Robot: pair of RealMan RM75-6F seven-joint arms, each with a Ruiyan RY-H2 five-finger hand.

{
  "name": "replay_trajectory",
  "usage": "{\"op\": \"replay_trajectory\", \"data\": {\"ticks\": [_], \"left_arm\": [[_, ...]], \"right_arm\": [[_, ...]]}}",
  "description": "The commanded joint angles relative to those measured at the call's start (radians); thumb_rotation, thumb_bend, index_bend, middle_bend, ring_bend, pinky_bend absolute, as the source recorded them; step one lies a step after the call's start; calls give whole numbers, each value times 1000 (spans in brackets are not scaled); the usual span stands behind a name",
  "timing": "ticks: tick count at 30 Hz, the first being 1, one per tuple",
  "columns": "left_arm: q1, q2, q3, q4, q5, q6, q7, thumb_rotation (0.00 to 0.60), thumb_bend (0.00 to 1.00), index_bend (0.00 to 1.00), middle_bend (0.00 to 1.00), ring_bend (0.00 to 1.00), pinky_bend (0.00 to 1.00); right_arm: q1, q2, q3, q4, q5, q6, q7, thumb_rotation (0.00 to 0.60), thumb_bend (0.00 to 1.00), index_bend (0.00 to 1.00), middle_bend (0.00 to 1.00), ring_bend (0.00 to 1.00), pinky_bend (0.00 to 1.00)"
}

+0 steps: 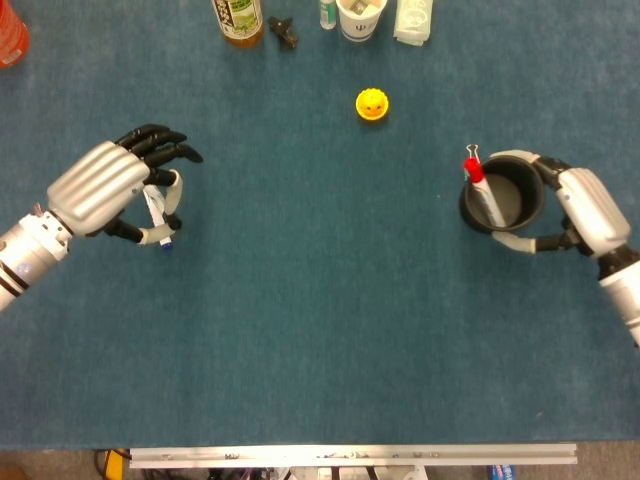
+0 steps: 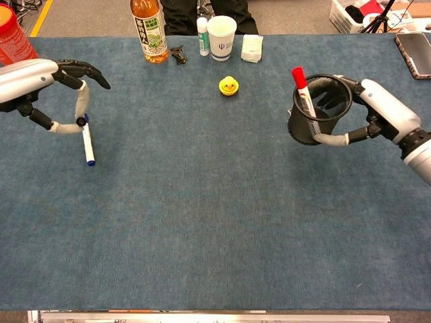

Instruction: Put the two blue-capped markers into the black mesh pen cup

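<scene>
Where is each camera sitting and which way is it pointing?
Head view: high above, looking almost straight down on the blue table; both forearms and hands show.
Chest view: lower, from the robot's front, tilted across the table to the bottles at the far edge; both hands show.
Shared: left hand above the blue-capped marker on the table, right hand holding the black mesh pen cup, yellow duck.

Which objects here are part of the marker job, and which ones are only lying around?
Part of the job:
blue-capped marker, on the table below the left hand
black mesh pen cup, held by the right hand

Lying about:
red-capped marker inside the cup
yellow duck
tea bottle
paper cup
</scene>
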Motion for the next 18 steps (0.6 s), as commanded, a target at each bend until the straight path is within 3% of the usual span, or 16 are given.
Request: {"op": "replay_trajectory", "data": {"ticks": [1, 11, 18], "left_arm": [[0, 40, -26, -69, -30, -12, -33, 600, 239, 626, 236, 121, 111], [-4, 158, -99, -285, -98, -33, -77, 600, 238, 626, 235, 120, 112], [-2, 223, -138, -379, -123, -47, -75, 600, 238, 625, 236, 120, 112]], "right_arm": [[16, -16, 11, 0, 1, -8, -6, 600, 454, 422, 415, 335, 306], [88, -102, 45, 47, 8, -46, -29, 600, 454, 422, 415, 336, 306], [154, -167, 73, 67, 22, -98, -51, 600, 454, 422, 415, 335, 306]]}}
